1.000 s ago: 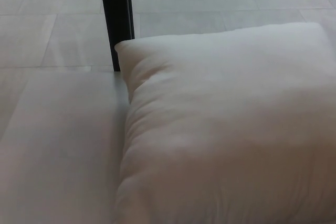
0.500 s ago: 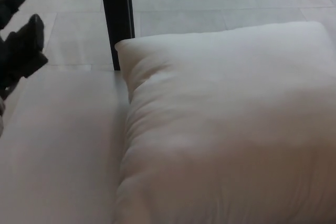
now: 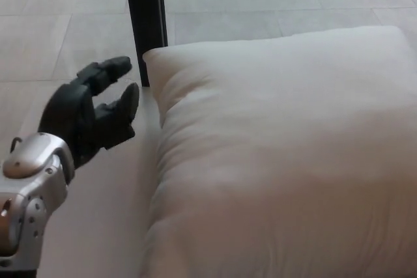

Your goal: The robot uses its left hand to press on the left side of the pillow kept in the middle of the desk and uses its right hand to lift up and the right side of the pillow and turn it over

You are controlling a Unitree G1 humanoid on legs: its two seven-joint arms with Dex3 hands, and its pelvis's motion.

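The white pillow lies flat on the pale desk, filling the right and centre of the head view; it carries no label or writing that can be read. Its place is unchanged from half a second ago. The left hand, then only at the picture's left edge, has moved in and now hovers just beside the pillow's left side, empty, fingers spread, not touching it. A black post stands behind the pillow's far left corner.

Black left hand, seemingly silver wrist.
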